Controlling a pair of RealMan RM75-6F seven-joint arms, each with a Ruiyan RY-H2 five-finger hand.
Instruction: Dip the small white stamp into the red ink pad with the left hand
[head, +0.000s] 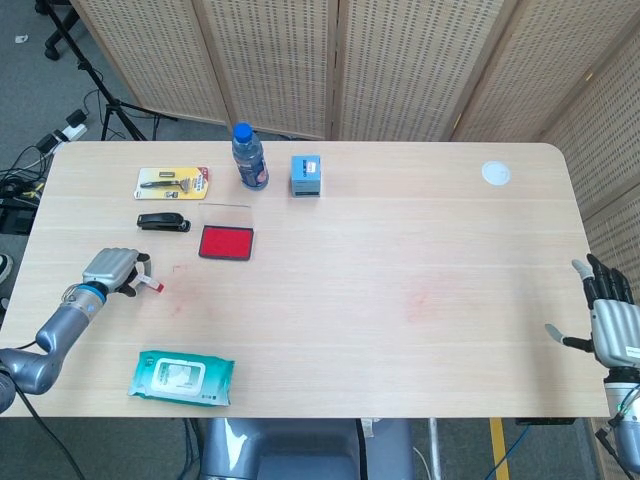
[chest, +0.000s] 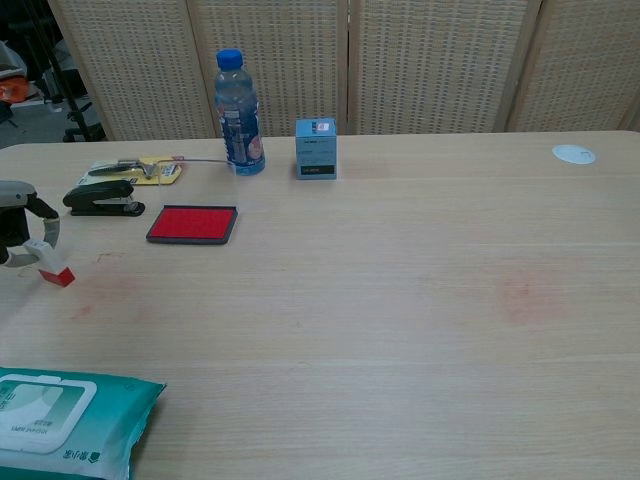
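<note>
My left hand (head: 108, 270) sits at the table's left side and pinches the small white stamp (head: 149, 284), whose red base points right and down. In the chest view the left hand (chest: 18, 230) shows at the left edge with the stamp (chest: 52, 266) touching or just above the table. The red ink pad (head: 226, 242) lies open to the right and farther back, also seen as the red ink pad (chest: 192, 223) in the chest view, apart from the stamp. My right hand (head: 608, 318) hangs at the table's right front corner, fingers spread, holding nothing.
A black stapler (head: 163, 222) lies just left of the pad. Behind stand a water bottle (head: 249, 156), a blue box (head: 306, 175) and a yellow carded tool (head: 172, 181). A teal wipes pack (head: 181, 377) lies at the front left. A white disc (head: 495, 173) sits back right.
</note>
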